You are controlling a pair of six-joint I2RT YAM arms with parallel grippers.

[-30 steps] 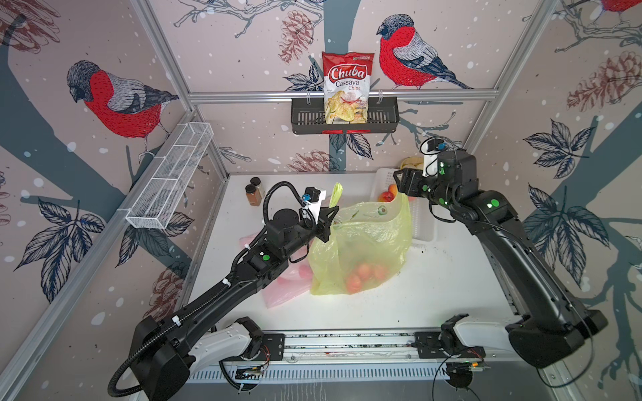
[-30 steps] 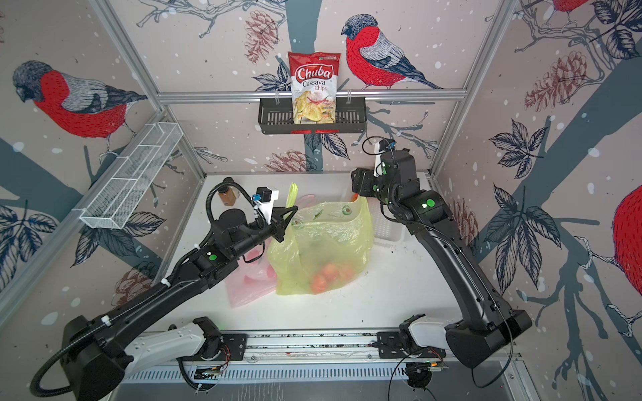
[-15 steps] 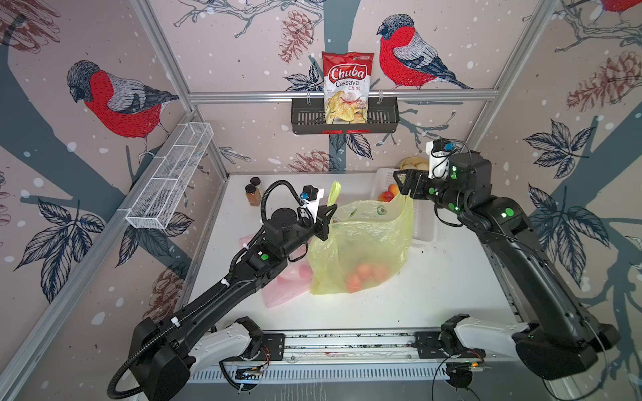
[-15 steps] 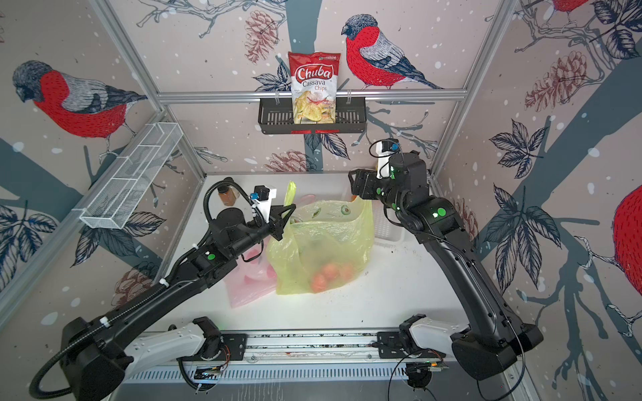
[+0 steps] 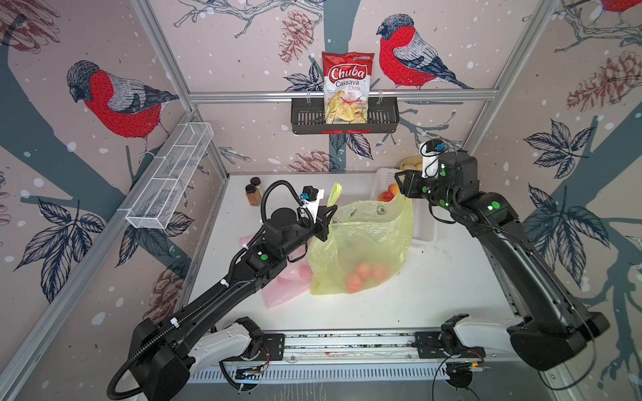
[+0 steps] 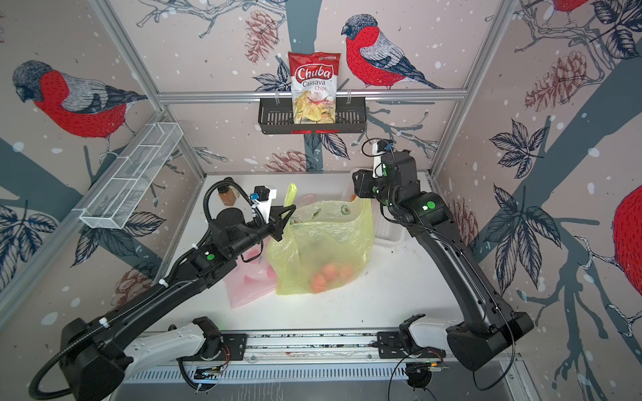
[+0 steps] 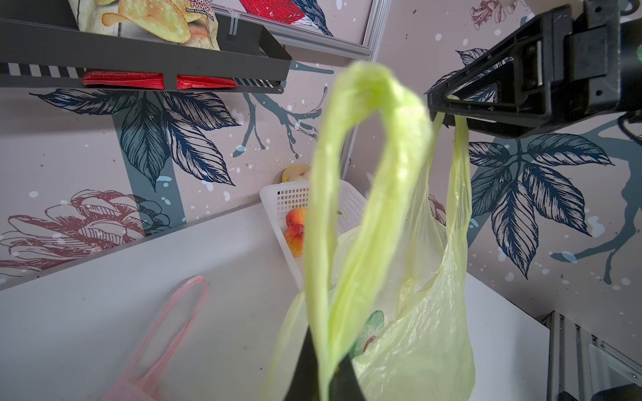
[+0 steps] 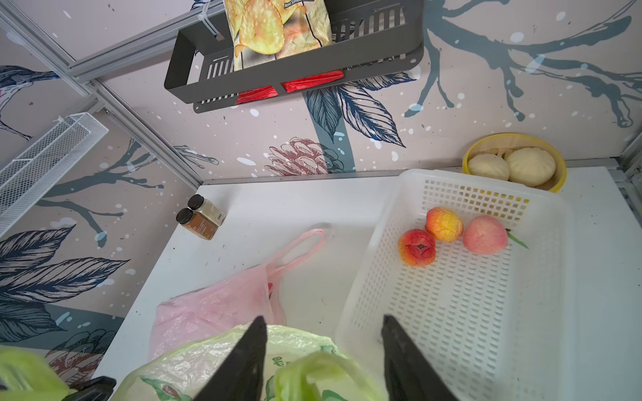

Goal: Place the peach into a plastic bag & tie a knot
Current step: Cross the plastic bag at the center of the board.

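Observation:
A yellow-green plastic bag (image 5: 361, 243) (image 6: 323, 243) stands mid-table with several orange peaches (image 5: 363, 274) showing through its bottom. My left gripper (image 5: 330, 215) (image 7: 324, 347) is shut on the bag's left handle (image 7: 347, 173), whose loop rises above the jaws. My right gripper (image 5: 399, 184) (image 8: 323, 323) is at the bag's right handle (image 8: 312, 371). Its jaws stand apart with that handle loop between them. Three more peaches (image 8: 483, 234) lie in the white basket (image 8: 451, 312) beyond the right gripper.
A pink bag (image 5: 285, 288) (image 8: 215, 309) lies flat under the left arm. Two spice jars (image 5: 253, 194) stand at the back left. A yellow steamer with buns (image 8: 514, 166) sits behind the basket. On the walls hang a black shelf with chips (image 5: 347, 86) and a wire rack (image 5: 170, 180).
The right arm has barely moved, and its gripper stays at the bag's right handle. The left arm and the bag hold still.

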